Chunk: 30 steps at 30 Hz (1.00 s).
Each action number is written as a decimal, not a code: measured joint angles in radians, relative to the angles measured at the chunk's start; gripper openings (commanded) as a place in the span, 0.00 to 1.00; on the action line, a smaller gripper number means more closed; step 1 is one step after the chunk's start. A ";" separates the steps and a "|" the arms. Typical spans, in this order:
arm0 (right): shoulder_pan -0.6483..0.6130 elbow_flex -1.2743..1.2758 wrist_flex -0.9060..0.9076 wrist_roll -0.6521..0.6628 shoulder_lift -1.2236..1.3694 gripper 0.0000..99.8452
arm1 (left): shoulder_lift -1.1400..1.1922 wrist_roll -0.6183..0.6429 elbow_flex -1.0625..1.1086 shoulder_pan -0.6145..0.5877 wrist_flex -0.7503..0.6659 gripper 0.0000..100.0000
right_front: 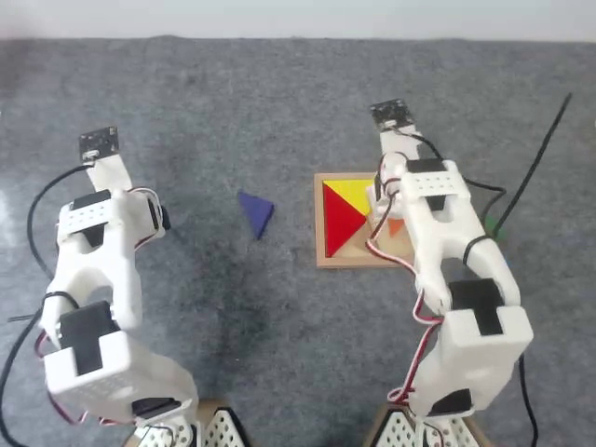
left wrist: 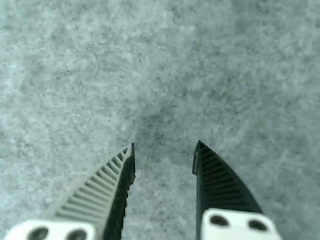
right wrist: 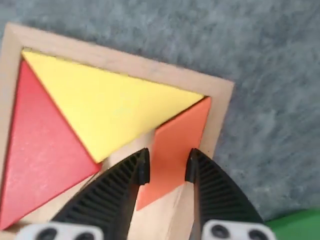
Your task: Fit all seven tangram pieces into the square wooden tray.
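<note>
step: seating the orange piece (right wrist: 184,125) in the square wooden tray (right wrist: 125,61), by my reading.
tray contents: yellow triangle (right wrist: 115,102) along one wall, red triangle (right wrist: 40,145) against one of its short sides; the orange piece sits in the corner next to the yellow one, one edge touching it, another close to the tray wall.
right jaws: closed down to a narrow gap with the orange piece filling it, both inner faces on its edges. i read that as a grip; how firm it is, i cannot tell.
right arm (right_front: 447,242): over the tray, covering its right half in the high view.
left jaws: wide apart, holding nothing, hanging over bare grey felt worktop (right_front: 233,326).
loose piece: blue triangle (right_front: 256,212) on the worktop between the arms, well apart from the tray.
other pieces: a green one to the right of the tray, the rest hidden or not visible; count unconfirmed.
how to do it well: keep the orange edge flush along the yellow triangle and lower it flat, not corner first. spread the jaws only a little to let go, so neither tip nudges the yellow piece or the tray wall. lift straight up.
risk: a tilted release could leave the piece riding on the rim.
progress: early to middle, i judge.
</note>
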 measured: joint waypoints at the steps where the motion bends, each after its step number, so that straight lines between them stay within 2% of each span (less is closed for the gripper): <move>1: 0.005 -0.028 0.000 0.000 0.026 0.14 | 0.000 0.000 0.000 0.000 0.000 0.19; 11: 0.011 -0.180 0.000 -0.005 0.127 0.14 | 0.000 0.000 0.000 0.000 0.000 0.19; 14: 0.009 -0.180 0.006 -0.025 0.104 0.14 | 0.000 0.000 0.000 0.000 0.000 0.19; 18: 0.006 -0.180 0.100 -0.028 0.006 0.14 | 0.000 0.000 0.000 0.000 0.000 0.19; 23: -0.118 -0.149 0.258 -0.028 -0.086 0.14 | 0.000 0.000 0.000 0.000 0.000 0.19; 27: -0.245 0.006 0.236 -0.011 -0.120 0.14 | 0.000 0.000 0.000 0.000 0.000 0.19; 30: -0.276 0.114 0.186 -0.008 -0.135 0.14 | 0.000 0.000 0.000 0.000 0.000 0.19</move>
